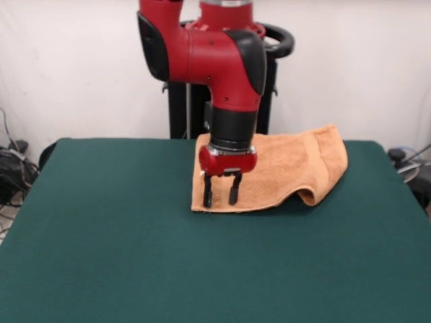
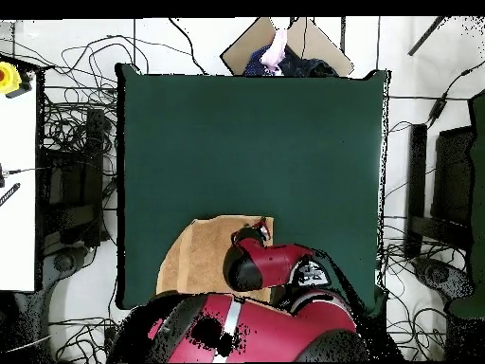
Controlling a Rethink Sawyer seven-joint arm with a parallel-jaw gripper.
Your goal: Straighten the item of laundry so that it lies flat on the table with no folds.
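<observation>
Because the towel [image 1: 283,168] lies doubled over at the table's [image 1: 121,249] far side, close to the pedestal, I have the gripper [image 1: 221,194] low over its near left corner in the front view. The jaws stand apart, one finger to each side of a gap, gripping nothing; I judge they are poised to pinch that edge. The cloth is orange-tan terry, nubbly and soft, with a rounded fold bulging at its right end. The dark green top looks matte and felt-like, likely to drag on the pile.
</observation>
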